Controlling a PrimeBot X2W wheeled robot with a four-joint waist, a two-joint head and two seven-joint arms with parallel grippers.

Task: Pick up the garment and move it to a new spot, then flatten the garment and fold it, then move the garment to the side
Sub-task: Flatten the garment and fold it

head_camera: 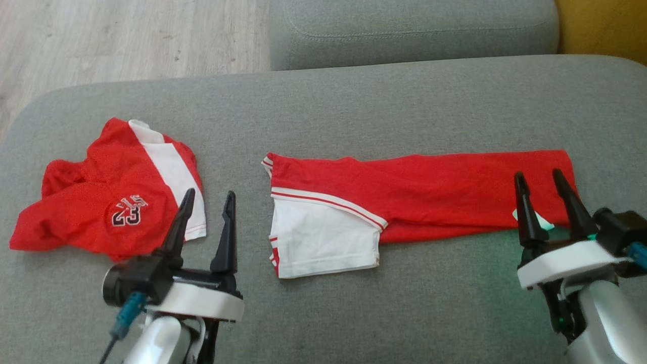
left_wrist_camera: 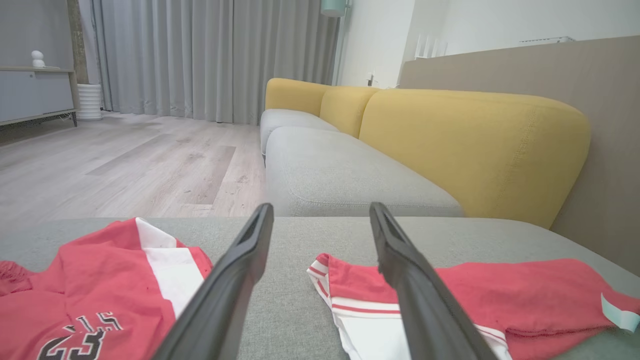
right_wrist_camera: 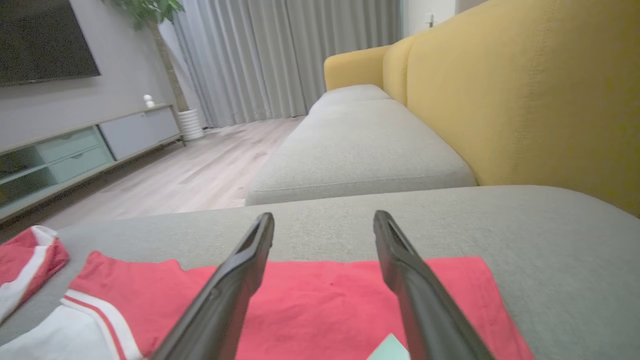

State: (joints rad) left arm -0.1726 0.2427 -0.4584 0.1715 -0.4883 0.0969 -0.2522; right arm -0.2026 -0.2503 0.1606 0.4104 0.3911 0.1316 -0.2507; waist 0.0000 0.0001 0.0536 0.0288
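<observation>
Nearest, at 7 o'clock in the head view: left hand (head_camera: 210, 193), fingers spread to full width and gripping nothing, tips poised over bare grey between the two red pieces. At 4 o'clock: right hand (head_camera: 539, 175), equally wide and empty, hanging over the near right corner of the garment (head_camera: 429, 187), just beside a pale label (head_camera: 537, 217); contact with the cloth impossible to tell.

Next out, from centre to 3 o'clock: the garment itself, laid as a long narrow red strip on the seat cushion (head_camera: 354, 111), with the white sleeve (head_camera: 323, 237) turned down at its 9 o'clock end. Probably folded once lengthwise and released, with one hand stationed at each end for a crosswise fold.

At 9 o'clock: a crumpled jersey (head_camera: 101, 202) numbered 23, close to the sleeve end but apart from it; seemingly already set aside.

Far long edge of the strip fairly straight, near edge uneven, sleeve jutting toward 6 o'clock. Plenty of bare cushion toward 12 o'clock, a narrower band toward 6, little slack at 9 because of the jersey.

Farthest: second cushion (head_camera: 414, 30) at 12 o'clock, wooden floor (head_camera: 126, 35) at 11, yellow backrest (head_camera: 601, 25) at 1.
</observation>
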